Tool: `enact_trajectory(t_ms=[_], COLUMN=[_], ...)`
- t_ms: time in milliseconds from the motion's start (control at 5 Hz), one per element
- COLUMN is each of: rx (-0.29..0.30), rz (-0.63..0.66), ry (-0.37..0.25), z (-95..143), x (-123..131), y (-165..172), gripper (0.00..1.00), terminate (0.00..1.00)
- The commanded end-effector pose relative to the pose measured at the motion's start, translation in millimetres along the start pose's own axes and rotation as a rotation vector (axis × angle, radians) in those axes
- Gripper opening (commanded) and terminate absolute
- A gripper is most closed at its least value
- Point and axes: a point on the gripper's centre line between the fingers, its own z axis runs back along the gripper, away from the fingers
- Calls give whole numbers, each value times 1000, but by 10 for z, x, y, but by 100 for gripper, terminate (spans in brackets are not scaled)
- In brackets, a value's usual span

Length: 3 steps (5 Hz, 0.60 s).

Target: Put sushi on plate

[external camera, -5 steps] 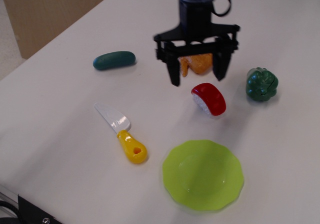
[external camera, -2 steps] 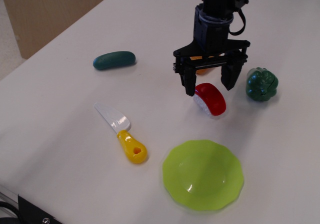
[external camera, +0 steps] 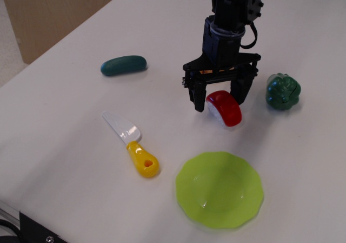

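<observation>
Two spread fingers of the open hand (external camera: 220,102) are set either side of the sushi (external camera: 225,107) for a grasp, the plate (external camera: 219,189) lying just below.

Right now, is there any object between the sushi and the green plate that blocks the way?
No, nothing visible does. The sushi lies between the open fingers of the hand, and only bare table separates it from the plate. The toy knife lies off to the side.
</observation>
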Motion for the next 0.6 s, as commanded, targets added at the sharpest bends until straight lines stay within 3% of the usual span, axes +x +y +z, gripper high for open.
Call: enact_trajectory(t_ms=[0, 400], rx=[-48, -57], rz=[6, -50], ry=[-23, -44], z=[88, 124], x=[138, 169], y=[-54, 11], gripper=[0, 0], terminate=[0, 0])
